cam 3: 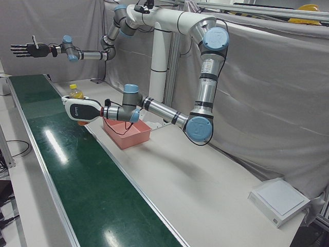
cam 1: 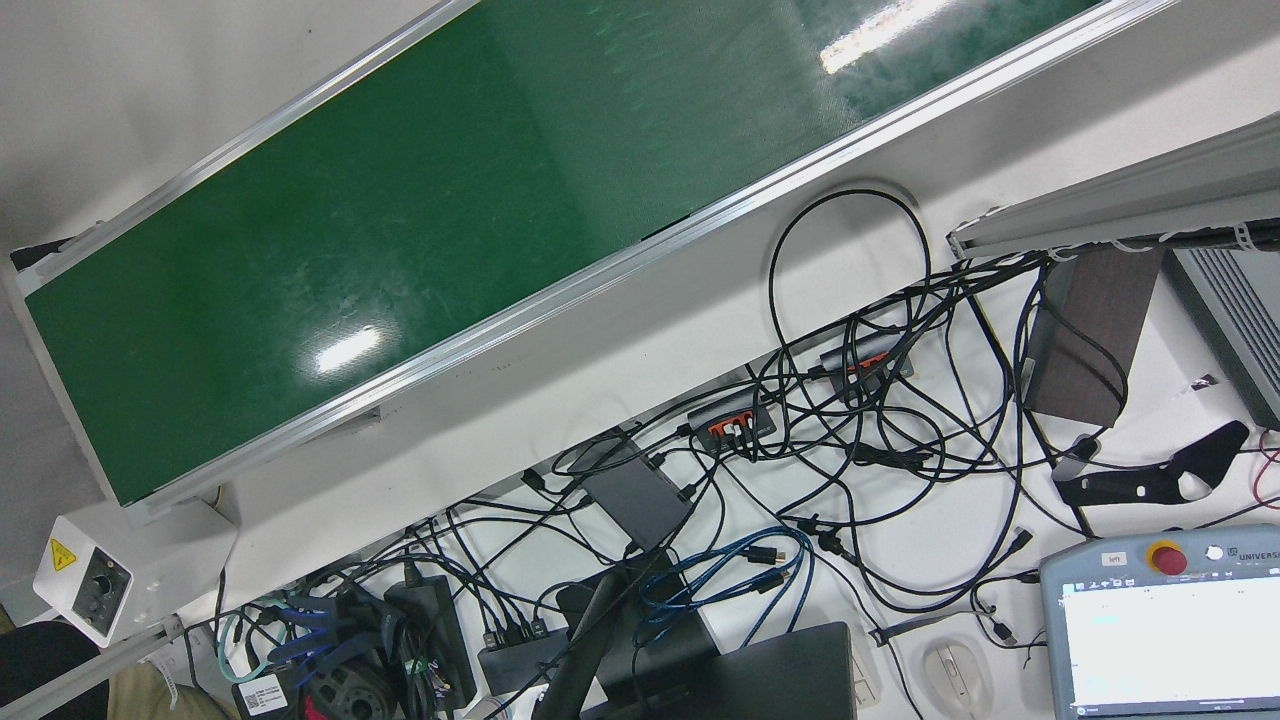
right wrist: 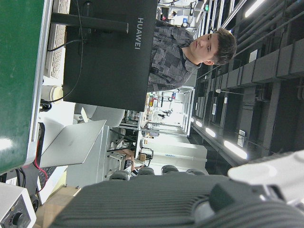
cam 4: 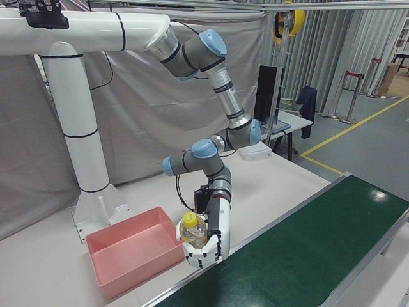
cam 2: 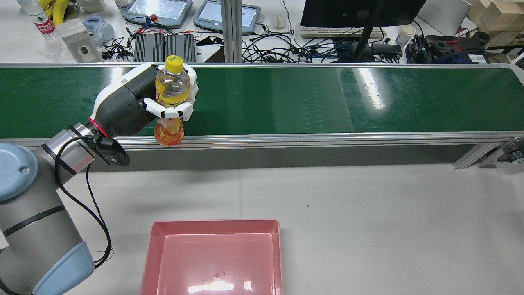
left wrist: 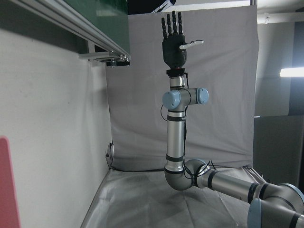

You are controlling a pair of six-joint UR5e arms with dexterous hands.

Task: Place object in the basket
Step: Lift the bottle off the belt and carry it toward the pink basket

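Note:
A clear bottle (cam 2: 172,88) with a yellow cap and orange drink is held upright in my left hand (cam 2: 135,104), whose white fingers (cam 2: 170,110) wrap its middle. The bottle hangs over the near rail of the green conveyor belt (cam 2: 307,98). It also shows in the right-front view (cam 4: 190,229) with the left hand (cam 4: 214,240), and in the left-front view (cam 3: 76,92). The pink basket (cam 2: 213,229) sits empty on the white table, nearer the robot and right of the hand. My right hand (cam 3: 24,50) is black, open and raised high in the air, away from the belt.
The belt's aluminium rail (cam 2: 327,139) runs between the bottle and the basket. Beyond the belt is a desk with cables, a monitor (cam 2: 360,12) and teach pendants (cam 2: 157,10). The basket also shows in the left-front view (cam 3: 126,136). A white box (cam 3: 280,200) lies at the table's far end.

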